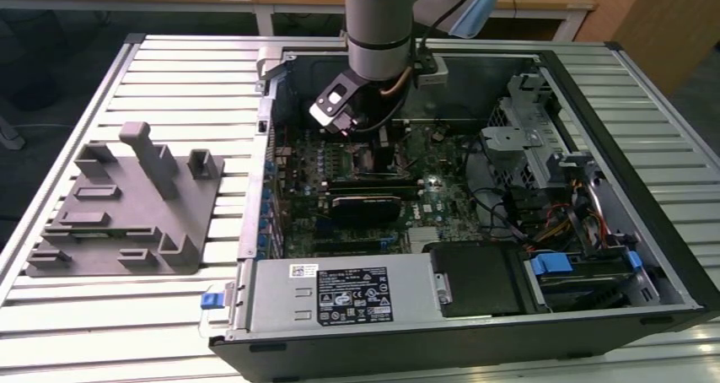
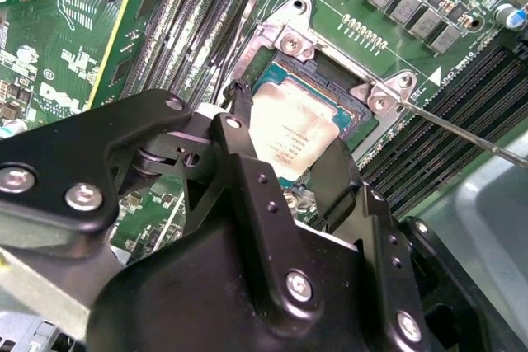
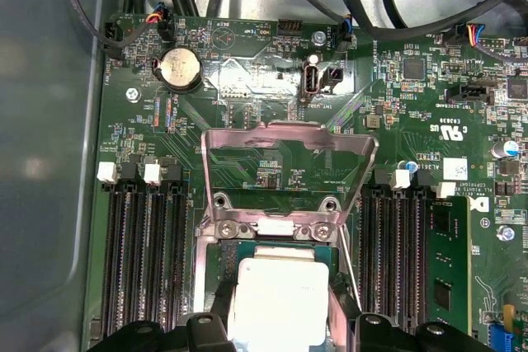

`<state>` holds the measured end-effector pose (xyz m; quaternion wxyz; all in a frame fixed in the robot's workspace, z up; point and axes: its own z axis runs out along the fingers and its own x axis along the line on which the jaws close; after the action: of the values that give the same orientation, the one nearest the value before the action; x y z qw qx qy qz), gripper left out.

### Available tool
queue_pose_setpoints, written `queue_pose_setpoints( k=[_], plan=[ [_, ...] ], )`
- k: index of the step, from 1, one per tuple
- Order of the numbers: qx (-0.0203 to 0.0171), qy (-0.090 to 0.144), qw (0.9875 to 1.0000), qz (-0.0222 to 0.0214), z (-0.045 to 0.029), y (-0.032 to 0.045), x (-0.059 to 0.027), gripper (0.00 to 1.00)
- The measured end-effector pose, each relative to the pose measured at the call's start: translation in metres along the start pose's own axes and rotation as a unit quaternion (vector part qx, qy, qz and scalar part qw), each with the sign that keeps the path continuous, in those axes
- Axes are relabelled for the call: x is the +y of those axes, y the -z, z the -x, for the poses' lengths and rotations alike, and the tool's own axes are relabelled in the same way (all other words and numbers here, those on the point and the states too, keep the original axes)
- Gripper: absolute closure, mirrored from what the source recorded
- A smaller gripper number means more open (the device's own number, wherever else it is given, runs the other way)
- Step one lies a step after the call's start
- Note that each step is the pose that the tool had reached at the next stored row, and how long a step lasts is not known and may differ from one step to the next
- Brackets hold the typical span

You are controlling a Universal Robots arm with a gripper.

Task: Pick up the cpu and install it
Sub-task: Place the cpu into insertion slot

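The cpu, a silvery square chip with a green rim, sits between my gripper's two black fingers. It is right over the open socket on the green motherboard. My gripper is shut on the cpu, one finger on each opposite edge. The socket's metal load plate stands flipped open beyond it. Whether the chip rests in the socket or hovers just above it, I cannot tell. In the exterior view the arm reaches down into the open computer case.
A large grey plastic tray with upright posts lies on the slatted table at the exterior view's left. Inside the case are a black ribbed module, a power supply, drive bays and loose cables. Memory slots flank the socket.
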<state>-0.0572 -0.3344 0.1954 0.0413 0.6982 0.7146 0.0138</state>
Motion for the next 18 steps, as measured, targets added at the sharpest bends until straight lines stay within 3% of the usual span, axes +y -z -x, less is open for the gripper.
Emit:
queue_pose_setpoints(
  k=[3, 4, 7, 18],
  plan=[
    [0.0003, 0.0, 1.0, -0.0001, 0.0001, 0.0025, 0.0001, 0.47],
    [0.0022, 0.0, 1.0, 0.0, 0.0001, 0.0025, 0.0002, 0.47],
    [0.0129, -0.001, 0.9999, 0.0002, 0.0001, 0.0025, 0.0001, 0.47],
    [0.0135, 0.001, 0.9999, 0.0003, 0.0007, 0.0017, -0.0022, 0.47]
  ],
)
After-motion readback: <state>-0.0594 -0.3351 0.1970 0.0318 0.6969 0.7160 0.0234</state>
